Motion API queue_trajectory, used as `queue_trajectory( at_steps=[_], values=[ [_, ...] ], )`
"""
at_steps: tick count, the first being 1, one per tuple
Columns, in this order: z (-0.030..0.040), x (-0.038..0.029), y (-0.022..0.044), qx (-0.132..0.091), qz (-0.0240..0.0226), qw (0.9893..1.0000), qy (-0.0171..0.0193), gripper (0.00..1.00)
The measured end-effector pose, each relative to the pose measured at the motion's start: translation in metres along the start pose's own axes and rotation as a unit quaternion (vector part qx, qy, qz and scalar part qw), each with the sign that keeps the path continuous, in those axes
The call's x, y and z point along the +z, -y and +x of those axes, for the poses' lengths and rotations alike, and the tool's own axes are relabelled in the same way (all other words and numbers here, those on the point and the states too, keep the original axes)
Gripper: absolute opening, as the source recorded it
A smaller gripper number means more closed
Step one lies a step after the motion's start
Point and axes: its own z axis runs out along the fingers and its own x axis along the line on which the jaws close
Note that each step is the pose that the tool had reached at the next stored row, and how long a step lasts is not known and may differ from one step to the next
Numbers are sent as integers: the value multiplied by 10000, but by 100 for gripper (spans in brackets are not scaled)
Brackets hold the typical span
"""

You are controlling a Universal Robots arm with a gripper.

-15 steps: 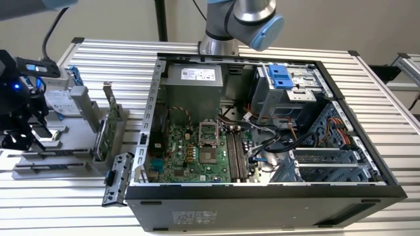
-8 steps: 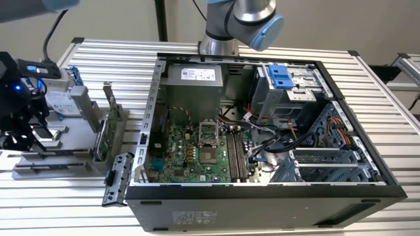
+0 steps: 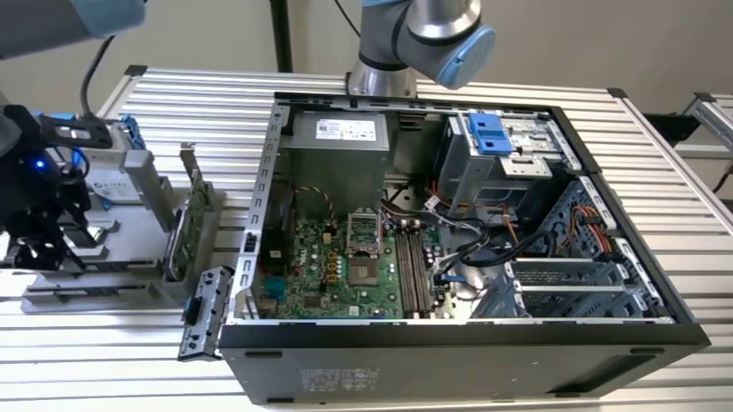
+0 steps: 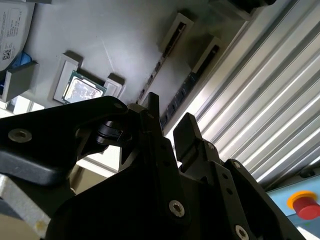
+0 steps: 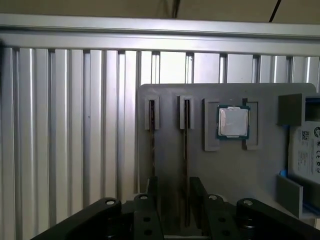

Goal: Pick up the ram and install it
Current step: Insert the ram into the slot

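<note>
the ram, a long, thin, dark circuit-board stick, is seen standing on edge in a narrow slot of a flat grey moulded tray. a second, brownish strip is held in the neighbouring slot, and it cannot be told which of the two slots lies under the gap between the fingers. the black gripper is held just above the near ends of both slots, its fingers spread apart with nothing grasped between them. a square silver-topped processor is seated in a recess beside the slots, and a labelled silver hard drive with blue rails and an upright green card are kept in the same tray. the tray is laid on a ribbed aluminium table, to the exterior view's left of an open black computer case. inside the case a green motherboard, a grey power supply box and a metal drive cage are housed. bare ribs are left open past the tray's slot-side edge in the first wrist view. a red button is seen beyond the table's edge.
</note>
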Motion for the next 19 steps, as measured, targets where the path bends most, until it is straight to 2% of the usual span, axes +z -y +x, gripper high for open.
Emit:
queue_trajectory(
  at_steps=[6,13,19],
  values=[
    [8,53,0,-178,-9,9998,-7,100],
    [78,99,0,-282,-11,9996,-7,100],
    [101,193,0,-295,-12,9996,-8,100]
  ],
)
